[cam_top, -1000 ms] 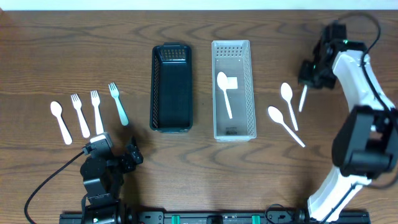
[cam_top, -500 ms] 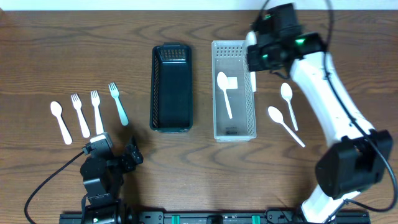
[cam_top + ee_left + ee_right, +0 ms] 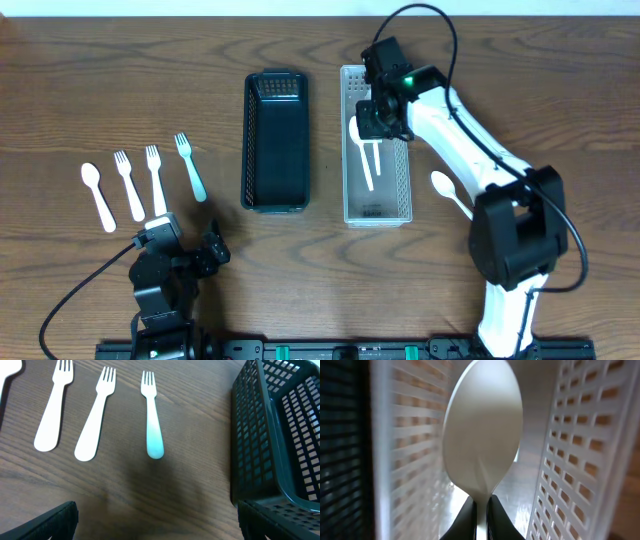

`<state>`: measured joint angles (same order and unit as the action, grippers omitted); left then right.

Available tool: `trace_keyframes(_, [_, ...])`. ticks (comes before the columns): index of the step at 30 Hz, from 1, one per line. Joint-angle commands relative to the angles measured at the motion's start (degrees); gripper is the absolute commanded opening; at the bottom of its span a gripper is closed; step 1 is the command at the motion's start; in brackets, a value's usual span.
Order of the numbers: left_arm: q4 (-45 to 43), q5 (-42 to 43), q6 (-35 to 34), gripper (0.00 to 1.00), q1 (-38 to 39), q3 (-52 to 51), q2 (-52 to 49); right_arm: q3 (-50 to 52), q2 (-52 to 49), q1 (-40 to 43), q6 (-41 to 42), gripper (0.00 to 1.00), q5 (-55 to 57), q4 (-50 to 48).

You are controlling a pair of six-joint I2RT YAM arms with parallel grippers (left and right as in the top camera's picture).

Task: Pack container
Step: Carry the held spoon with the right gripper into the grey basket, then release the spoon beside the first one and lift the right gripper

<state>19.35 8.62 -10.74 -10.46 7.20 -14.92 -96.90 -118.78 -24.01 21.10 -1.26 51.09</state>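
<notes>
The right gripper (image 3: pixel 376 125) hangs over the white basket (image 3: pixel 376 218), clamped on a spoon (image 3: pixel 482 450) whose bowl stands between the basket walls, beside a lying spoon (image 3: pixel 366 175). The left gripper (image 3: pixel 160 522) rests with fingers spread, near a teal fork (image 3: pixel 154 435)

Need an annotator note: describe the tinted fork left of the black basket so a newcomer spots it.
Find the black basket left of centre on the table. In the utensil row to its left, take the fork nearest the basket. Only its handle is pale blue-green; the other two forks and the spoon are all white.
</notes>
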Motion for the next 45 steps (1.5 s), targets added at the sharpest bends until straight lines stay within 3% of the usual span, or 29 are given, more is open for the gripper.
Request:
trace_keyframes(1, [0.72,-0.04,-0.55,0.98,-0.33,0.11,-0.2,0.26,-1.99,0.04,4.42,0.02,1.49,0.09])
trace_keyframes(10, [0.72,-0.02,-0.55,0.98,-0.33,0.13,-0.2,0.26,-3.48,-0.02,4.09,0.12,1.44,0.76])
trace_keyframes(13, [0.72,-0.02,-0.55,0.98,-0.33,0.13,-0.2,0.26,-3.48,-0.02,3.15,0.28,0.28,0.83])
trace_keyframes(19, [0.7,-0.04,-0.55,0.98,-0.33,0.13,-0.2,0.17,-3.3,-0.02,1.51,0.27,-0.87,1.14])
trace_keyframes(28, [0.72,-0.04,-0.55,0.98,-0.33,0.13,-0.2,-6.4,4.57,1.55,-14.34,0.35,-2.12,9.46])
trace_keyframes(30, [0.72,-0.04,-0.55,0.98,-0.33,0.13,-0.2,-7.82,7.15,3.08,-15.21,0.37,-0.2,11.39])
trace_keyframes(33, [0.72,-0.04,-0.52,0.98,-0.33,0.13,-0.2,-8.26,11.06,7.26,-15.3,0.59,1.66,12.7])
trace_keyframes(34, [0.72,-0.04,-0.55,0.98,-0.33,0.13,-0.2,-8.26,11.8,8.81,-15.89,0.61,1.66,13.22])
trace_keyframes(40, [0.72,-0.04,-0.55,0.98,-0.33,0.13,-0.2,-7.15,11.78,19.8,-26.49,0.73,0.79,19.37])
trace_keyframes(45, [0.72,-0.09,-0.52,0.98,-0.33,0.11,-0.2,-0.2,10.97,25.53,-32.15,0.8,0.35,16.94])
